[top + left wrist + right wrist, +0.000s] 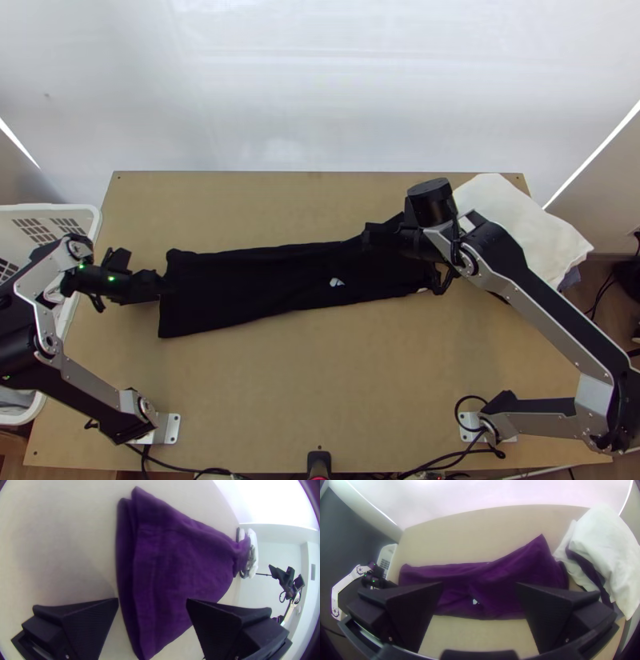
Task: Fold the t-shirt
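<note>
The t-shirt (240, 288) lies across the middle of the table (320, 376) as a long, narrow strip, so the lengthwise folding looks done, or nearly so. What seems to be left is the shortening: one end brought over onto the rest, perhaps twice, then some smoothing. It does not yet make a compact packet.

At the left, beyond the shirt, a white basket (98, 220) stands by the table's edge. The left gripper (152, 599) is at the strip's left end, its fingers wide apart and nothing pinched between them; whether they touch the cloth, one cannot tell. That end is cut off fairly straight, with layers lying one on another and a slightly raised corner on the far side.

Toward the middle the dark cloth is mostly flat, with soft slanting creases and a small white mark (337, 282). The right gripper (479, 583) is over the right part of the shirt, also wide and holding nothing. There the strip broadens unevenly and its far edge rises to a point, which may need tucking in. Just beside that end sits a pile of white cloth (512, 220).
</note>
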